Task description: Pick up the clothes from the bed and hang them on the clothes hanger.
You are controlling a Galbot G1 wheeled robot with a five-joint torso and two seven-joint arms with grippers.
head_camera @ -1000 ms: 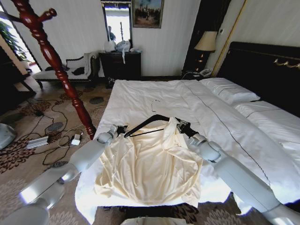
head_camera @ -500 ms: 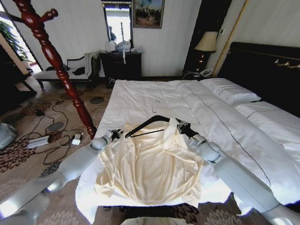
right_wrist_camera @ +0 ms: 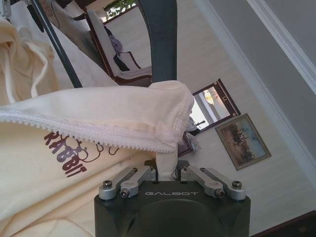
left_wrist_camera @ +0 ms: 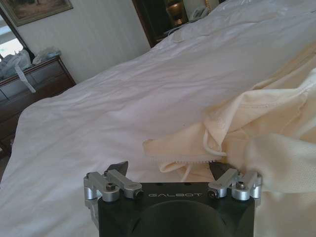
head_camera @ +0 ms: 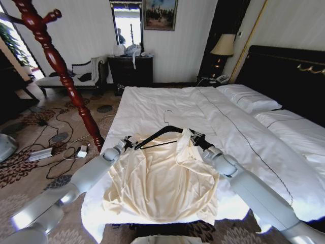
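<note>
While the very wide bed (head_camera: pixel 167 104) with its plain white duvet, two white pillows and black headboard carries everything, the one cream silky long-sleeved shirt (head_camera: pixel 162 178) lies spread over its near end, its collar end raised toward the grippers. One thin black triangular coat hanger (head_camera: pixel 158 136) with a small silver wire hook sits at that raised end: its right shoulder is already tucked under the fabric, while its left arm is bare, well short of the tall dark-red turned-wood coat stand (head_camera: pixel 56 61) on the carpet to the left.

Compared with a second ago, the left arm has drawn back a little and then returned, so the left gripper (head_camera: pixel 127 143) again sits at the shirt's left shoulder edge beside the hanger's bare tip. The shirt and the right arm have hardly shifted. I judge this a re-approach for a hold on the loose collar, with that side not yet dressed over the hanger.

From its wrist view, the left gripper (left_wrist_camera: pixel 173 170) has its fingers spread wide with a fold of cream fabric lying between them, not yet pinched. The right gripper (right_wrist_camera: pixel 168 170) is clamped on the shirt's collar end, at the top of its zipper-toothed front edge, holding it up against the hanger's dark bar.
</note>
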